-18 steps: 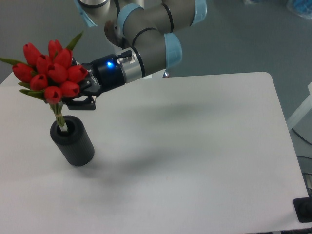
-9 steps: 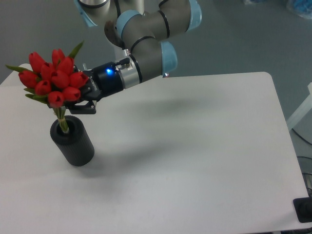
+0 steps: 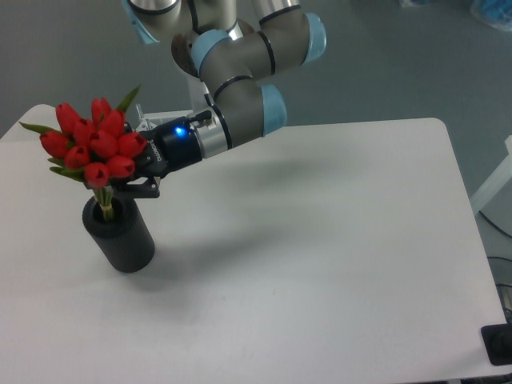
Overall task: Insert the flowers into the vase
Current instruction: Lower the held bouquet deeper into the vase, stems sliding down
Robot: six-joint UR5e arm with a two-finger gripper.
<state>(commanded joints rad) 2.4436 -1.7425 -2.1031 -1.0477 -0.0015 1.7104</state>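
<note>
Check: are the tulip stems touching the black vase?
Touching. The camera view shows the tulip stems entering the black vase bore, against its rim.

Matt black vase (image 3: 122,237), smooth white counter (image 3: 320,240) (faint sheen), glossy red flowers (image 3: 94,147), satin-grey metal arm (image 3: 240,104).

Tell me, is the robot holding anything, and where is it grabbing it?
Yes. The pincer holds the flowers just under the red buds, at the top of the stems, whose lower ends are in the vase.
</note>
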